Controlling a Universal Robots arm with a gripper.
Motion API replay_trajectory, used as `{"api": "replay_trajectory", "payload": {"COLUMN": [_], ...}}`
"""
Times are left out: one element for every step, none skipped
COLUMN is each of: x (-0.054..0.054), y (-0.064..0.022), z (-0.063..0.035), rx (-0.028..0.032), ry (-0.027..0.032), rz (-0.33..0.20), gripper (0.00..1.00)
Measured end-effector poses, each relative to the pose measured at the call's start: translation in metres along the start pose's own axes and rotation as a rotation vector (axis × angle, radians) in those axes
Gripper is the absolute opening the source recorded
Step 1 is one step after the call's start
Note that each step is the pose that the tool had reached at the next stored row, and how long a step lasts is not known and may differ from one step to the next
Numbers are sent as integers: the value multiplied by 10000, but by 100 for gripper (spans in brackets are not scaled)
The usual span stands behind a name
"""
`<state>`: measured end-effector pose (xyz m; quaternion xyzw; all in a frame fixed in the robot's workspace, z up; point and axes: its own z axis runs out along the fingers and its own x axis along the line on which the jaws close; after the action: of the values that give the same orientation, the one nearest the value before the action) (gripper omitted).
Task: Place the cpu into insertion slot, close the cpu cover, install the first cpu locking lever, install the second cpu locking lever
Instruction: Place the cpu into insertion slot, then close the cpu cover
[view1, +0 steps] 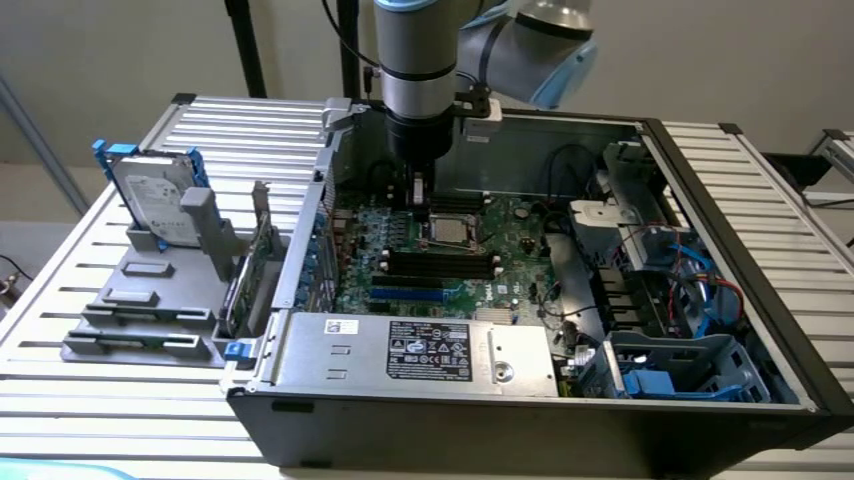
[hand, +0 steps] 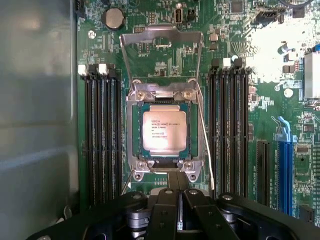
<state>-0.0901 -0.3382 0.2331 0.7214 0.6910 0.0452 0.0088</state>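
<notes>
- Wrist view: claw (hand: 177, 202) is pinched fully shut, fingertips together, nothing visible between them. It sits just beside the near edge of the insertion slot (hand: 138, 131).
- The cpu (hand: 164, 131) lies flat and square inside the slot, pale face up, printed side showing. Step one looks done.
- The cpu cover (hand: 161, 36) is not yet closed. It stands swung open, hinged at the slot edge farthest from the claw, with its window frame reaching away over the green motherboard (hand: 150, 65).
- Key relation: claw, cpu and cover line up on one axis. The cpu is directly ahead of the fingertips, and the cover is beyond it on the far side.
- A thin wire locking lever (hand: 204, 130) runs along one side of the slot, its long axis parallel to that same line. It looks loose, not latched. A short wire end (hand: 127, 182) shows at the opposite near corner, probably the other lever.
- Black memory slots (hand: 102, 130) flank the socket on both sides and run the same way.
- In the exterior view the arm hangs straight down into the open case (view1: 534, 420), claw low over the socket area.
</notes>
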Motion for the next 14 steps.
{"api": "replay_trajectory", "payload": {"x": [0,0,0,0,0,0,0,0,0,0,0,0,0,0], "y": [0,0,0,0,0,0,0,0,0,0,0,0,2,14], "z": [0,0,0,0,0,0,0,0,0,0,0,0,0,1], "rx": [0,0,0,0,0,0,0,0,0,0,0,0,0,9], "ry": [0,0,0,0,0,0,0,0,0,0,0,0,0,0], "rz": [0,0,0,0,0,1,1,1,0,0,0,0,0,2], "gripper": [11,11,11,11,11,11,11,11,11,11,11,11,11,11]}}
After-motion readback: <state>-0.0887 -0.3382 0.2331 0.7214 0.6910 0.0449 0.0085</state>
